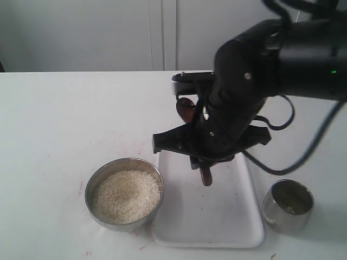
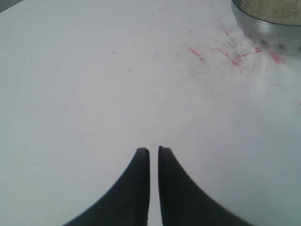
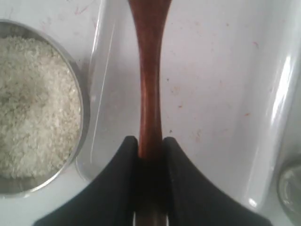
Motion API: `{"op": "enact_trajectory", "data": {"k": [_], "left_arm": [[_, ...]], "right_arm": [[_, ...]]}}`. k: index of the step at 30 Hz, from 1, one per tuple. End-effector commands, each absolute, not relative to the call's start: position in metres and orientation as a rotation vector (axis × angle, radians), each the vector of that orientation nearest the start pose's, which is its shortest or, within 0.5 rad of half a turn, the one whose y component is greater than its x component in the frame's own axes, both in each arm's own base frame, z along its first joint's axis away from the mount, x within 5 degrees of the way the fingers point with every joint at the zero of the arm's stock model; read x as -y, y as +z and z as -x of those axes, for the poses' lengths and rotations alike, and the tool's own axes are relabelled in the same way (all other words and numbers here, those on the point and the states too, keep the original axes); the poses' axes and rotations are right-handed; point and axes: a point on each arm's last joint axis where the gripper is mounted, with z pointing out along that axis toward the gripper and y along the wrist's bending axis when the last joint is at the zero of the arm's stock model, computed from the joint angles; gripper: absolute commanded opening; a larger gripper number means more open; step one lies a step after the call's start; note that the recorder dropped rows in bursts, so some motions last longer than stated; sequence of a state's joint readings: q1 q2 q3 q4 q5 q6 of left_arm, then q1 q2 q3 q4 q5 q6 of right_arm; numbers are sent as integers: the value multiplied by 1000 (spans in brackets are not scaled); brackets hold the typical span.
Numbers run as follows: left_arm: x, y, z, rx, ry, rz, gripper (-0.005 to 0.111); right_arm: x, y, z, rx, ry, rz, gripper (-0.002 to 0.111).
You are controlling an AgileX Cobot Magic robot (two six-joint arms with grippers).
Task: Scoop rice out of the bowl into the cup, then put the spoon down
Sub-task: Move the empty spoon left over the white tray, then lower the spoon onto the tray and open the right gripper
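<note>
The dull metal bowl (image 1: 124, 196) sits near the table's front left of centre, and the off-white rice (image 1: 126, 195) fills it nearly to the rim. The small shiny cup (image 1: 288, 205) stands at the front right. Between them, my right gripper (image 1: 205, 161) hangs over a white tray (image 1: 217, 227), shut on the handle of the reddish-brown spoon (image 1: 206, 174). In the right wrist view the spoon (image 3: 149, 84) runs straight out from the gripper (image 3: 150, 140) above the tray (image 3: 211, 94), with the bowl (image 3: 80, 108) beside it. My left gripper (image 2: 154, 149) is slightly open, empty, over bare table.
Red marks stain the table beside the bowl (image 2: 268, 26) in the left wrist view. A white wall backs the table. The right arm's black cables (image 1: 303, 151) loop above the cup. The cup's rim (image 3: 289, 188) shows just past the tray's edge.
</note>
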State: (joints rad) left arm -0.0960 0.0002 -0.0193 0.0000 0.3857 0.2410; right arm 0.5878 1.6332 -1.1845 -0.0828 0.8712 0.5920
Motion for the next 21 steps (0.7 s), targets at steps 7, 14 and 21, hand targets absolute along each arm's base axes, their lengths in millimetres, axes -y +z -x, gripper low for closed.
{"op": "enact_trajectory", "data": {"k": [7,14,21], "left_arm": [[5,178,-51,-1882,83,-318,14],[5,178,-51,-1882,83,-318,14],[5,178,-51,-1882,83,-318,14]], "right_arm": [[-193,194,-298,-2943,91,-70,0],[-191,185,-295,-3007,29,-127,0],[-192,182,-294,-3026,35,-172,0]]}}
